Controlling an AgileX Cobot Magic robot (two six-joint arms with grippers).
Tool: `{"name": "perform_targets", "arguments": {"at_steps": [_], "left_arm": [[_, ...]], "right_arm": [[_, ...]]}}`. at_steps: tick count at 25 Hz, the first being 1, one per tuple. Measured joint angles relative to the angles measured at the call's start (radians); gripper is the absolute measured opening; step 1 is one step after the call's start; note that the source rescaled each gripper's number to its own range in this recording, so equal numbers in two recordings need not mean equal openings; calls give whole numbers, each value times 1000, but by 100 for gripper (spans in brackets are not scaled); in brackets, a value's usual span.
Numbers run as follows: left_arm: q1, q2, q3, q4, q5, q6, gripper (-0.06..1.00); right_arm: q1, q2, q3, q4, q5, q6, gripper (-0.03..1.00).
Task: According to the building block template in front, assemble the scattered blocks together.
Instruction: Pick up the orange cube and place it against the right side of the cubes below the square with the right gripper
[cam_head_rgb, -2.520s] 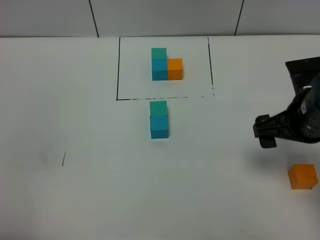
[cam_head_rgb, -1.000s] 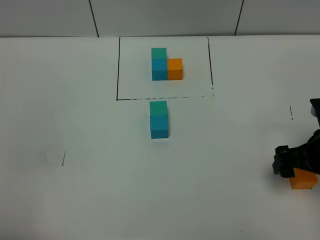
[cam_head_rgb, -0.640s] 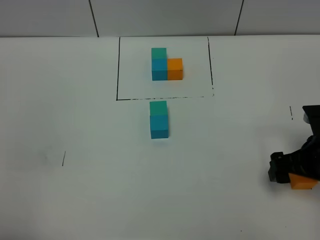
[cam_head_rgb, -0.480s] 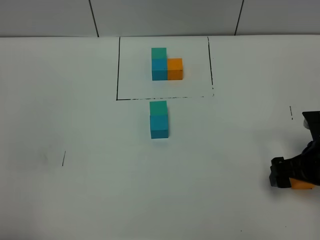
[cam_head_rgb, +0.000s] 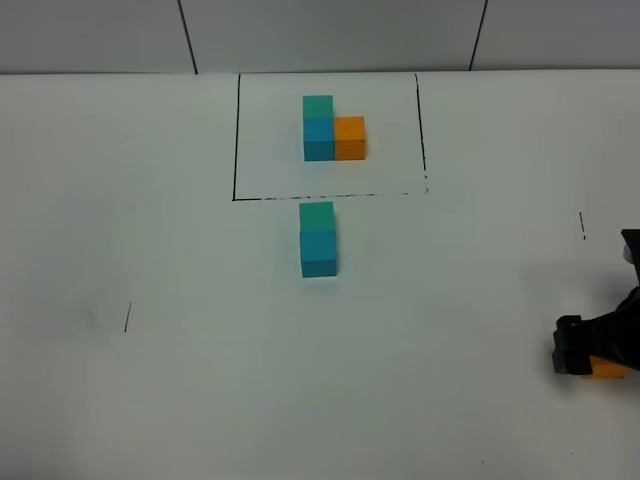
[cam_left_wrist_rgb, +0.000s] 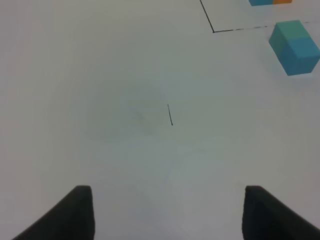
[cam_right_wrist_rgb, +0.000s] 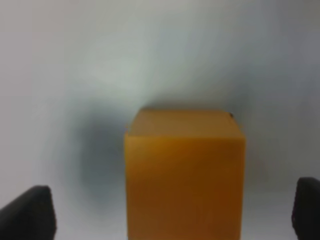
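Note:
The building block template (cam_head_rgb: 330, 128) is a teal, blue and orange L inside a black drawn rectangle at the back. Just below that frame, a scattered teal cube (cam_head_rgb: 317, 215) touches a scattered blue cube (cam_head_rgb: 319, 253); the pair also shows in the left wrist view as teal cube (cam_left_wrist_rgb: 289, 30) and blue cube (cam_left_wrist_rgb: 303, 55). The scattered orange cube (cam_head_rgb: 606, 369) (cam_right_wrist_rgb: 184, 175) lies at the far right. My right gripper (cam_head_rgb: 598, 352) (cam_right_wrist_rgb: 167, 210) is down over it, open, a finger on each side and clear gaps. My left gripper (cam_left_wrist_rgb: 170, 215) is open and empty over bare table.
The white table (cam_head_rgb: 200, 380) carries a short black mark (cam_head_rgb: 126, 317) on the left and another black mark (cam_head_rgb: 583, 226) on the right. A grey panelled wall (cam_head_rgb: 330, 35) runs along the back edge. The orange cube sits close to the view's right edge.
My right gripper has come down from above the table and settled around the orange cube, hiding most of it. The cubes and the left gripper have not moved.

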Motion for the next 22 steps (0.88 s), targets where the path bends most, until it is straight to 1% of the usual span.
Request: {"name": "perform_targets", "arguments": {"at_steps": [4,6,11,17,22], "left_arm": [[0,0,0,0,0,0,36],[0,0,0,0,0,0,36],[0,0,0,0,0,0,36],[0,0,0,0,0,0,36],[0,0,0,0,0,0,36]], "right_arm": [[0,26,0,0,-14,0,88],[-1,31,0,0,-15,0,85],[-1,42,0,-1,-18,0,72],[-1,49,0,-27,-31,18,55],[-1,49,0,-48,-40,44,47]]}}
